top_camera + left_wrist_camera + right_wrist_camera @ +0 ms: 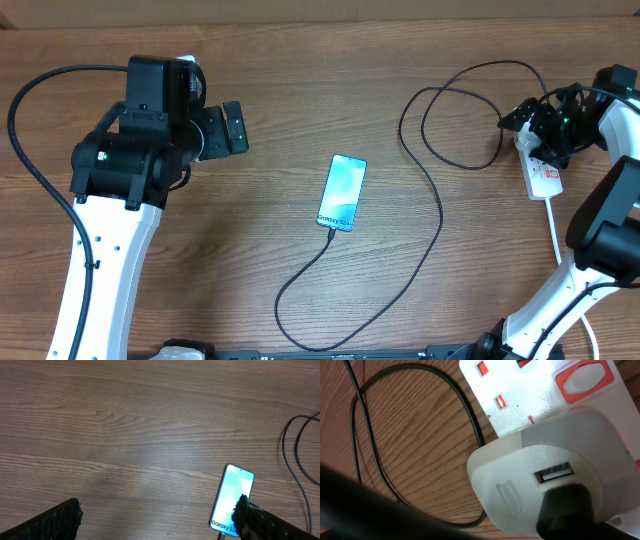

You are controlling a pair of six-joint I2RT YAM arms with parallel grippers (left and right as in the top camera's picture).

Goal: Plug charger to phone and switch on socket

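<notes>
Across the wooden table (300,80) I see the phone (341,192) lying flat near the middle, screen up and lit pale blue. My left arm (110,230) stands well to the phone's left, and my right arm (610,225) well to its right.

The socket (545,178), a white strip with red-marked switches (499,401), lies far to the phone's right. A white adapter (520,475) sits in it, with a black plug head (565,507) in its USB port. The charger (437,215) loops on the table up-right of the phone, sweeps round below it and meets the phone's bottom edge. I cannot tell whether the tip is seated.

The left gripper (235,128) hangs up-left of the phone, jaws spread wide with nothing between them. The right gripper (540,125), far right of the phone at the socket's upper end, also stands wide, and I see nothing clamped in it.
</notes>
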